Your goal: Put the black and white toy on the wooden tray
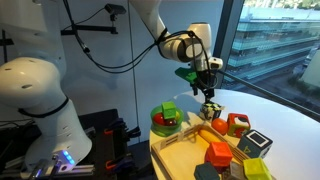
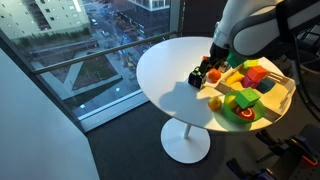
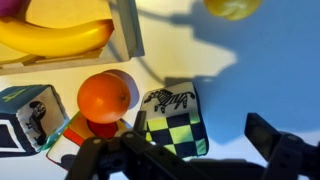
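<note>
End effector [image 3: 182, 142] spread astride toy [image 3: 172, 115]

Arm bent over, gripper pointing down.
The white arm [image 1: 149, 17] reaches in from above; the gripper [image 1: 208, 96] hangs low, its jaws spread wide apart in the wrist view.

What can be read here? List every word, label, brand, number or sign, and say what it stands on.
No word, number or brand can be read in any view.
Black and white toy: a zebra picture and a checked pattern, no lettering.
Black-framed cube: a dark mark on its face, too blurred to read.
</note>
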Tool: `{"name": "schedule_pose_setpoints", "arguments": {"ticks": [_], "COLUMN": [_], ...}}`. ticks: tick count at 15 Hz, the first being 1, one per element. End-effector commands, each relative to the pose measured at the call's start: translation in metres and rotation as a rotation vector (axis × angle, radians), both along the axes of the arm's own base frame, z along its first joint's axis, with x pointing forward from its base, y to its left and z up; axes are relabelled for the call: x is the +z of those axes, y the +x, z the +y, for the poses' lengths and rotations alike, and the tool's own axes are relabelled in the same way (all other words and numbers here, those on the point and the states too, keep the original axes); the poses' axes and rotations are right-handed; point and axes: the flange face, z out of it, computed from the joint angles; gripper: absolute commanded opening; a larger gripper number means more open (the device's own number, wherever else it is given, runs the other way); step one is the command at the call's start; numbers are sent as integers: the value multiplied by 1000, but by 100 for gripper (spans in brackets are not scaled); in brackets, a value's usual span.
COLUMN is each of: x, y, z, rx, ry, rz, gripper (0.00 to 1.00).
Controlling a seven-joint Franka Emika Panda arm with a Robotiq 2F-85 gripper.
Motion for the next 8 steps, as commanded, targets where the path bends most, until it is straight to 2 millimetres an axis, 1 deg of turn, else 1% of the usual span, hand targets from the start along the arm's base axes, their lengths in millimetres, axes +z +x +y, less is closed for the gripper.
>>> {"name": "schedule_pose_setpoints", "arguments": {"ticks": [1,5,8], "x": [-13,-29,-38], "y": [23,38,48], "z": [-1,2,3], "rx": [16,41,62], "ry": [20,10,-13], "rz": [-26,-60,-74], "gripper": [100,100,100]}}
